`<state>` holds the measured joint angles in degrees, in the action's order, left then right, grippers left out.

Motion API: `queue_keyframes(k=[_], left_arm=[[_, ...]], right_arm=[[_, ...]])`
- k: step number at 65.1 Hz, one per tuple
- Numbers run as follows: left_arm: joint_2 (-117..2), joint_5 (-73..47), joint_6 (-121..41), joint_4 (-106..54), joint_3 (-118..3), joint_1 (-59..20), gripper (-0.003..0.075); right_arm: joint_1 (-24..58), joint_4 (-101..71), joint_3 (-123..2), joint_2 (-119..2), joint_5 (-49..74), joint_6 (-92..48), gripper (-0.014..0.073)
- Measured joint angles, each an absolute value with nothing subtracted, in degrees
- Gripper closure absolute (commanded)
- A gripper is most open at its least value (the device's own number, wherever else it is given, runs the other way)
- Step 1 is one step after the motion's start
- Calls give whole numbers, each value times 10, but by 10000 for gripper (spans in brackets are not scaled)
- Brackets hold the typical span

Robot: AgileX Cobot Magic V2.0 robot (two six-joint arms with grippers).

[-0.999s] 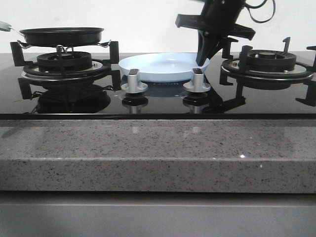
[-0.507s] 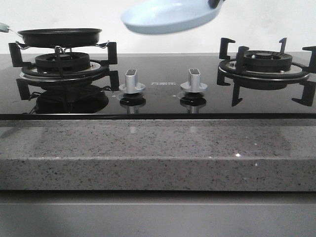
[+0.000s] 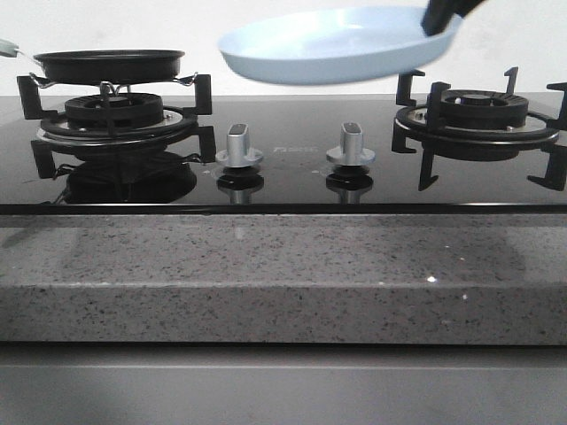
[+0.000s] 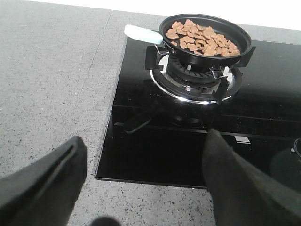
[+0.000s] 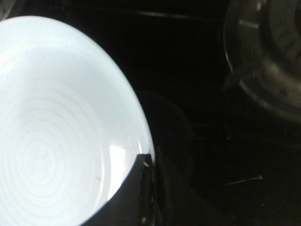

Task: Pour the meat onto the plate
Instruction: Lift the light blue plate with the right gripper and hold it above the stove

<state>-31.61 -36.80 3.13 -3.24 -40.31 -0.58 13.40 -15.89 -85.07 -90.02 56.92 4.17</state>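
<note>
A: Where's the plate (image 3: 341, 44) seen?
B: In the front view it's held up in the air, upper centre to upper right of the frame, above the two silver knobs (image 3: 239, 147) & clear of the black glass hob (image 3: 292, 173). It's tilted a bit, right rim higher. Nothing is seen lying in it in the right wrist view.

A: What's it held by?
B: The right tool (image 3: 440, 18) is clamped on the plate's right rim, at the top right edge of the frame. In the right wrist view the plate (image 5: 56, 132) fills the left half & a dark finger (image 5: 141, 188) is pressed over its rim at bottom centre.

A: And the meat (image 4: 202, 38)?
B: It's piled in the black frying pan (image 4: 207, 35), upper centre-right of the left wrist frame. The pan is set on the left burner grate (image 3: 115, 111); its pale handle (image 4: 143, 34) is pointed toward the upper left.

A: Left tool (image 4: 141, 188)?
B: Spread wide, nothing gripped. Its two dark fingers are seen at the bottom corners of the left wrist frame, above the grey speckled table (image 4: 51, 70) & the hob's near edge, well apart from the pan.

A: Right burner (image 3: 478, 119)?
B: Seen at mid right of the front frame, nothing set on it
</note>
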Motion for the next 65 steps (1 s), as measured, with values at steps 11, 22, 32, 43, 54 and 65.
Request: queue_keyframes(k=[11,22,32,43,54,65], left_arm=[[-316,-368,31,-32,-403,-6,207],[-316,-368,31,-32,-403,-6,207],[-316,-368,31,-32,-403,-6,207],[-316,-368,31,-32,-403,-6,207],[-316,-368,31,-32,-403,-6,207],[-316,-368,31,-32,-403,-6,207]], right_arm=[[134,-177,-753,-845,552,42,663],[134,-201,-721,-830,543,42,663],[134,-237,-718,-830,508,42,663],[134,-245,-718,-830,488,42,663],[134,-245,-718,-830,487,42,663],[134,-245,-718,-830,487,42,663]])
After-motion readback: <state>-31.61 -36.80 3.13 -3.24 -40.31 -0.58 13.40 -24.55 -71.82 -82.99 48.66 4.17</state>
